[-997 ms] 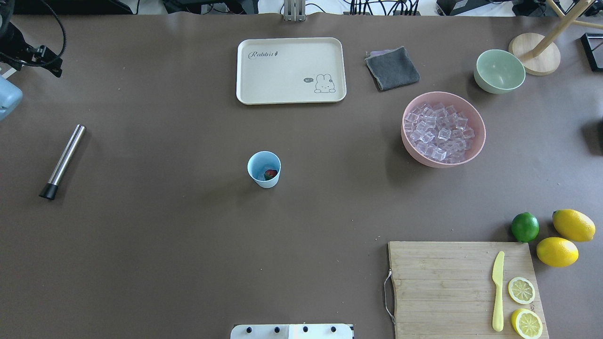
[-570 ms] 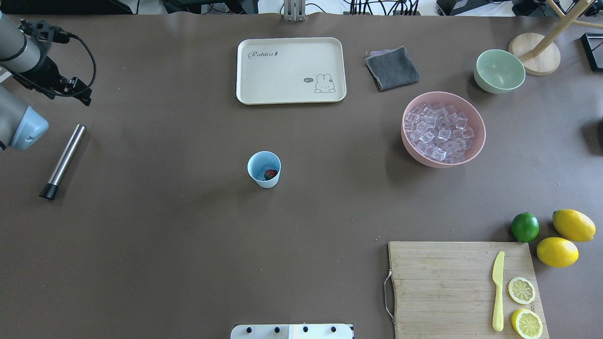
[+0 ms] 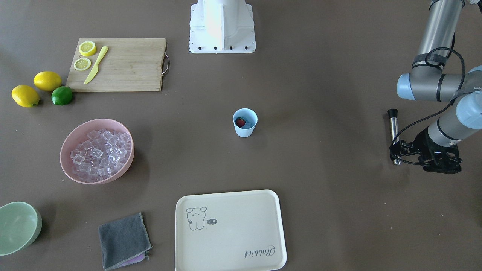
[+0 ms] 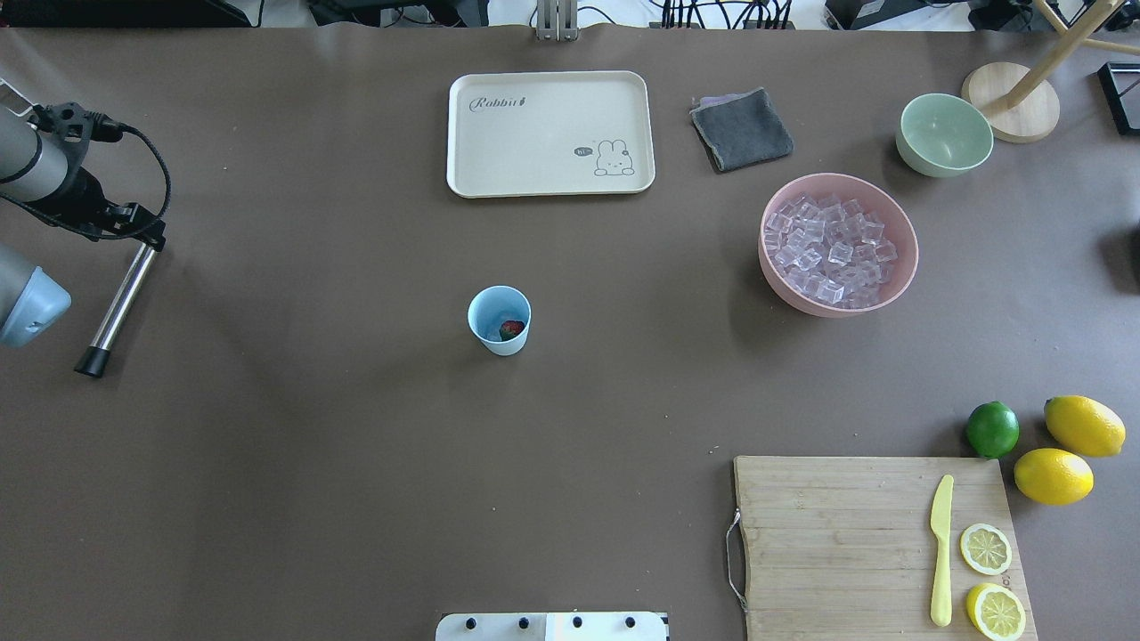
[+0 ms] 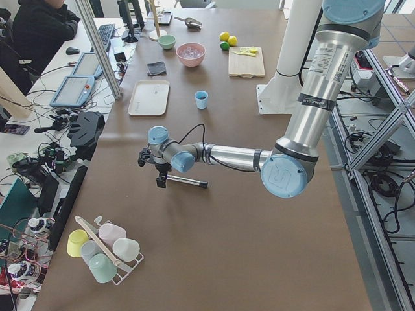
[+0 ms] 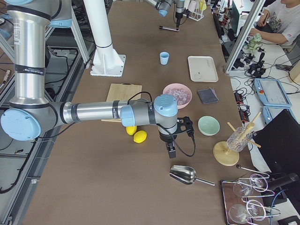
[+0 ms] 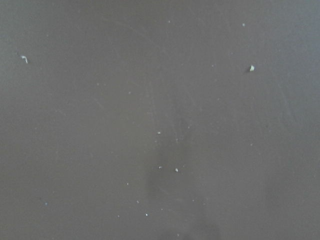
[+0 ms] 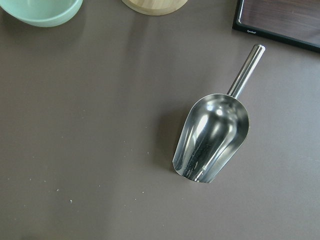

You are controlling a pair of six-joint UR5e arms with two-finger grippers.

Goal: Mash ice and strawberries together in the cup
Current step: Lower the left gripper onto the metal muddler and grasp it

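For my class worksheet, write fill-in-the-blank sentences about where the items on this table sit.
The strawberry lies inside the light-blue ____.
The ice fills the ____ bowl.
The yellow knife lies on the wooden ____.
Two whole lemons sit beside one green ____.
Missing words: cup, pink, board, lime.

We get bright, even light; glare streaks the scoop (image 8: 210, 140), with soft shadow just beside it.
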